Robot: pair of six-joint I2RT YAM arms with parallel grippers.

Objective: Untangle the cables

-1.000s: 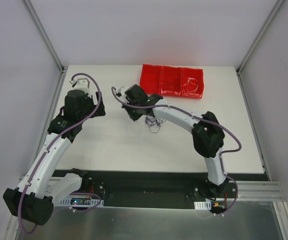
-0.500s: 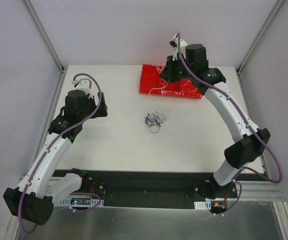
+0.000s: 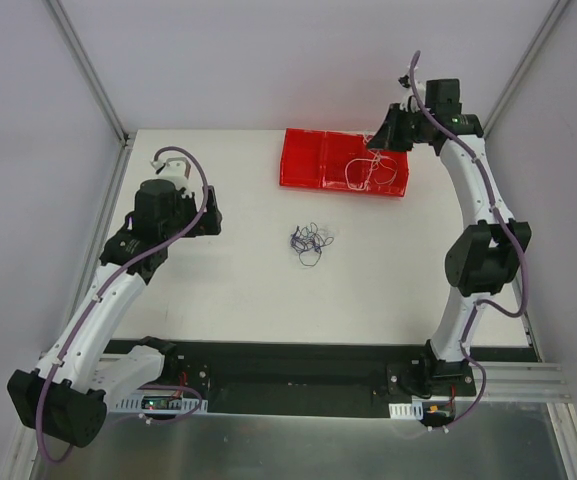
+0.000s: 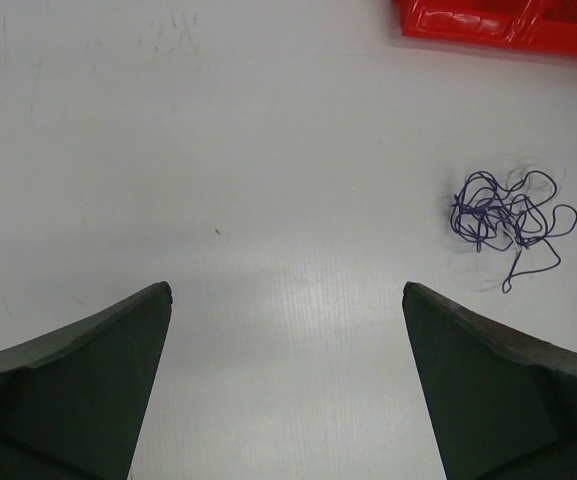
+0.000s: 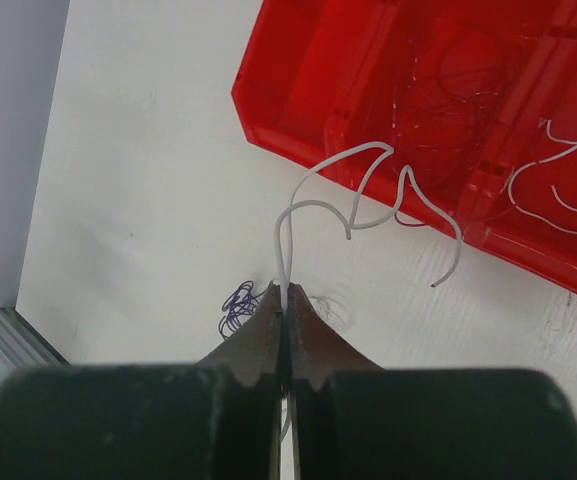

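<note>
At mid-table I see the tangled dark purple-blue thin wire (image 3: 309,240) lying in a loose clump on the white tabletop (image 3: 228,290). Beyond it, a curly thin white wire (image 5: 282,260) hangs over the red plastic compartment tray (image 3: 303,160), pinched between the pressed-together fingers of my right gripper (image 5: 284,292). My left gripper (image 4: 286,290) hovers above the tabletop with its jaws spread wide, well left of the clump.

White bench (image 3: 238,290) w/ faint scuffs, red plastic tray (image 3: 302,165) w/ 3 compartments at far edge, right of ctr, pale grey walls (image 3: 268,60), alu rail (image 3: 513,378) along near edge
</note>
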